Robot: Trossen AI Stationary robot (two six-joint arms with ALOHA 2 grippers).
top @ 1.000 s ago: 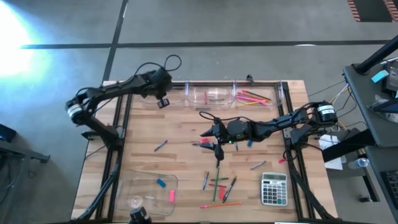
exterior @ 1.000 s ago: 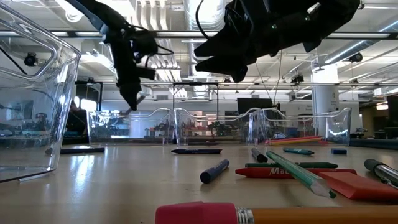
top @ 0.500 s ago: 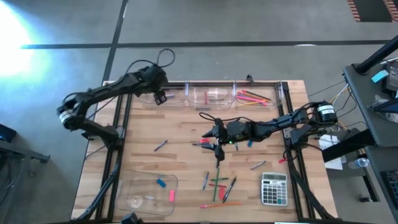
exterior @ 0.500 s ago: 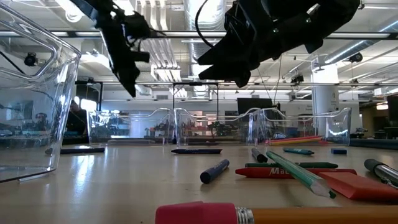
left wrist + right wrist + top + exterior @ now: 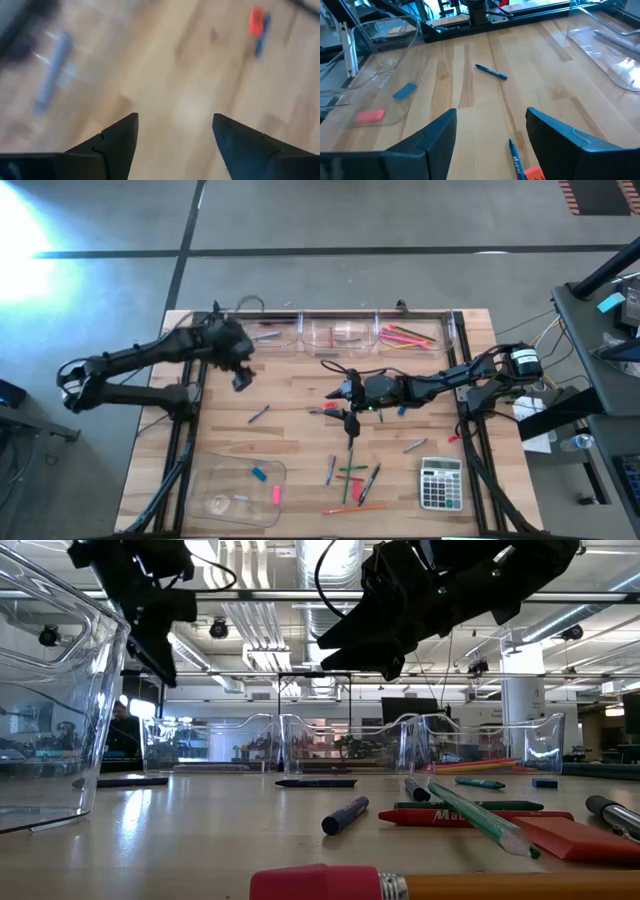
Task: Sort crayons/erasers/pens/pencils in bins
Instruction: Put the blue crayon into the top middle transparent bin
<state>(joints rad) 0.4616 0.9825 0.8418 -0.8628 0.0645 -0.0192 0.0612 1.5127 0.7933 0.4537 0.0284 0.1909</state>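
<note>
My left gripper (image 5: 240, 377) hangs open above bare wood near the table's left side, its fingers (image 5: 120, 131) apart with nothing between them. My right gripper (image 5: 330, 402) hovers open over the table's middle and points toward the left edge. Three small clear bins (image 5: 340, 332) line the far edge; the right one holds pencils (image 5: 405, 335). A large clear tray (image 5: 215, 480) at the near left holds a blue eraser (image 5: 259, 474) and a pink eraser (image 5: 276, 495). A blue pen (image 5: 259, 414) lies alone on the wood. Mixed sticks (image 5: 350, 475) lie near the front.
A grey calculator (image 5: 440, 483) sits at the near right. More sticks lie below and beside my right gripper (image 5: 491, 114), among them a blue one (image 5: 491, 72) ahead of it. Black frame rails run along the table's left and right edges.
My left gripper has drawn back from over the far-left bin toward the table's left and near side, turning as it went. Its fingers, together a second ago, now stand apart. My right gripper has kept still.
</note>
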